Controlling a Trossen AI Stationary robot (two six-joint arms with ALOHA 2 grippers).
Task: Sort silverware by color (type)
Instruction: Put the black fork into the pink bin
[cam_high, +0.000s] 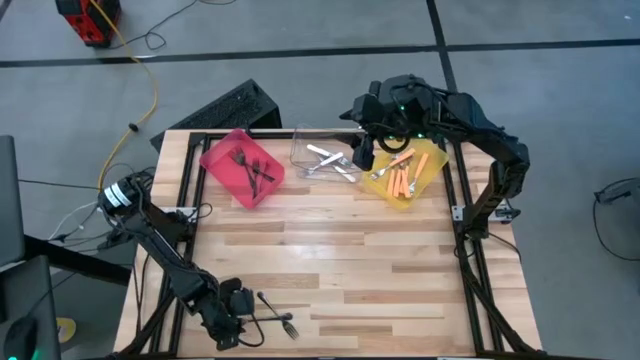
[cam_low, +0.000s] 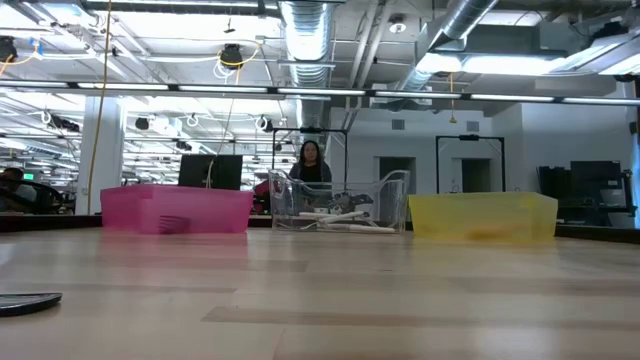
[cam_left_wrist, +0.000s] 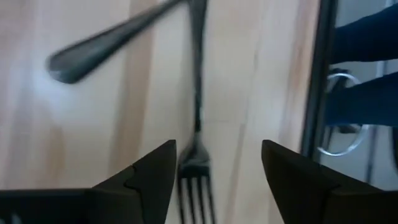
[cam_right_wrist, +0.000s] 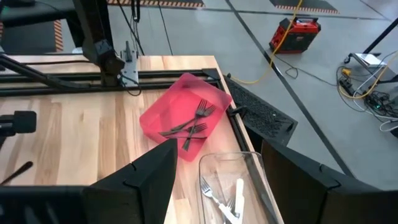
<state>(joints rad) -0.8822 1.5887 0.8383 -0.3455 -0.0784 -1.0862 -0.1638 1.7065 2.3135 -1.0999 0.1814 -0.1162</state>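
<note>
Forks of dark metal are what remain loose on the pale wooden table (cam_high: 340, 270): two of them (cam_high: 278, 312) lie crossed near its front edge, and the left gripper (cam_high: 237, 318) sits right beside them, low over the wood. In the left wrist view its two dark fingers (cam_left_wrist: 146, 180) stand well apart with nothing between the pads except the tines and neck of one dark fork (cam_left_wrist: 194, 177) lying flat on the table. That fork's long axis runs straight out ahead of the gripper, handle pointing away, so the jaws straddle it across its narrow width. The second dark fork (cam_left_wrist: 106, 43) lies farther out, slanting across the first one's handle; whether they touch there I cannot tell. The spread fingers hold nothing.

The right gripper (cam_high: 362, 152) hangs over the far row of bins, between the clear square plastic bin (cam_high: 300, 150) of white-handled forks (cam_high: 330, 160) and knives and the yellow square bin (cam_high: 432, 165) of orange-handled forks (cam_high: 402, 172). Its fingers are also spread and empty in its wrist view. The red square bin (cam_high: 222, 170), already holding a few dark forks (cam_high: 252, 168), lies on the left arm's side of the row, well away from the left gripper.

The left arm is plainly the nearer one, and the coming move looks like a straight close across the fork's neck. The crossing handle of the other fork may get dragged along on the lift.
</note>
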